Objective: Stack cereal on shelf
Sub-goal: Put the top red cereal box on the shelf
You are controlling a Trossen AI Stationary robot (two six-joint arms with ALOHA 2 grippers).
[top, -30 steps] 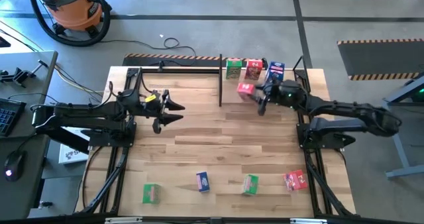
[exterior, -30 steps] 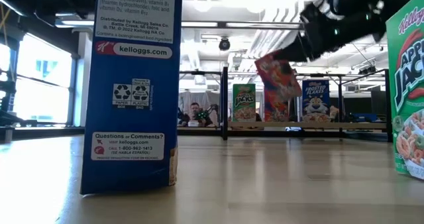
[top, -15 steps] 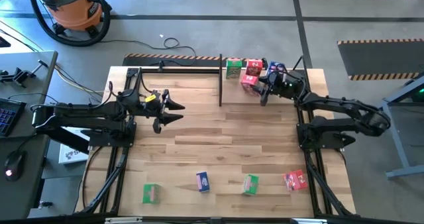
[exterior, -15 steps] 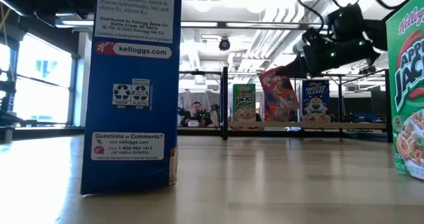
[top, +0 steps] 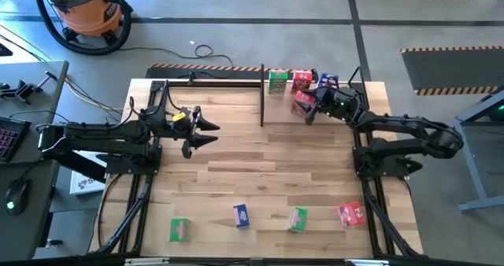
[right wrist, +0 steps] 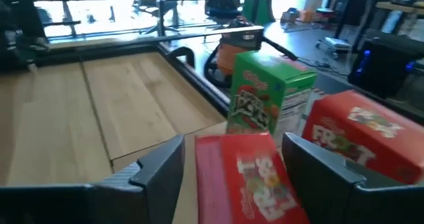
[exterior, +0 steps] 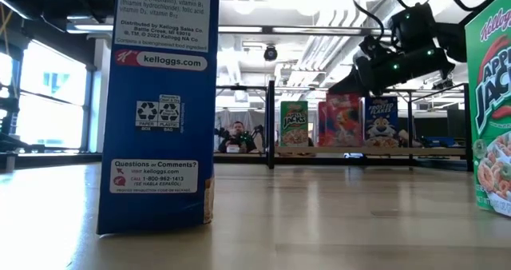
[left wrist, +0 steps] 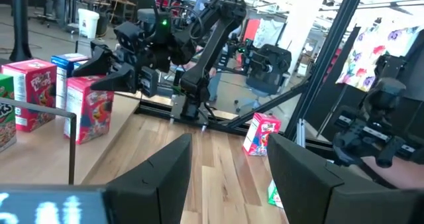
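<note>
Right gripper (top: 309, 107) releases a red cereal box (top: 302, 102) upright at the shelf (top: 262, 93) — just ahead sit green (right wrist: 268, 95) and red (right wrist: 361, 141) boxes, so it's lining up the row. Left gripper (top: 213, 131) idles part open — mid-table (top: 268, 171).

Pretty bright, even overhead light, windows blown out in the low view, right wrist view soft, the near red box (exterior: 160, 102) fuzzy.
</note>
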